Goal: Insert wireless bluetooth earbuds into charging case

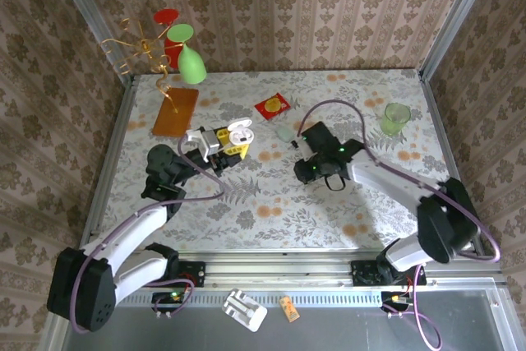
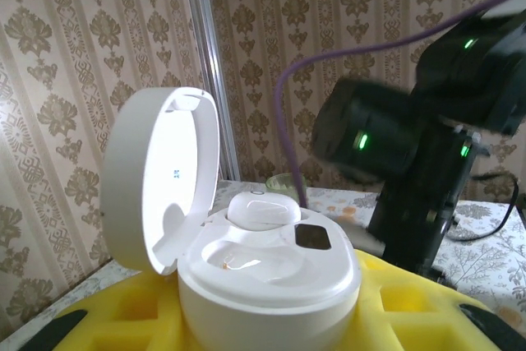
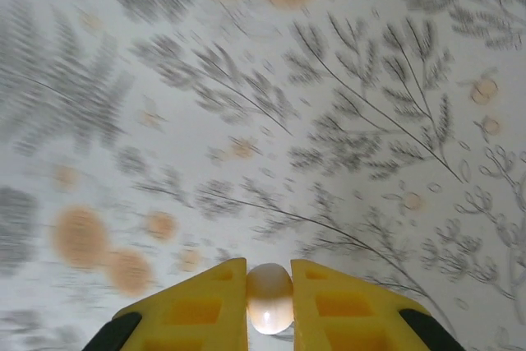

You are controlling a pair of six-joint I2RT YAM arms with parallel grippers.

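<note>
While one earbud (image 3: pixel 269 302) is sitting pinched between the right gripper's (image 3: pixel 269 284) jaws at the frame's bottom centre, a second earbud (image 2: pixel 263 210) is resting inside the open charging case (image 2: pixel 271 281), which the left gripper (image 2: pixel 271 326) is clamping between its jaws, lower centre, above the floral table (image 1: pixel 329 207).

Beige wallpaper with a brown damask pattern (image 1: pixel 288 6) covers the walls on three sides. In the left wrist view it rises beyond the left jaws, crossed by an upright silvery aluminium frame post (image 2: pixel 200 63). Beneath both pairs of jaws lies the table's white cloth printed with grey ferns and orange blossoms (image 1: pixel 271 203), motion-blurred ahead of the right jaws. Behind the jaws, a ribbed aluminium rail (image 1: pixel 279 267) edges the table, and past it lies a plain grey surface (image 1: pixel 345 322). The light is even.
</note>
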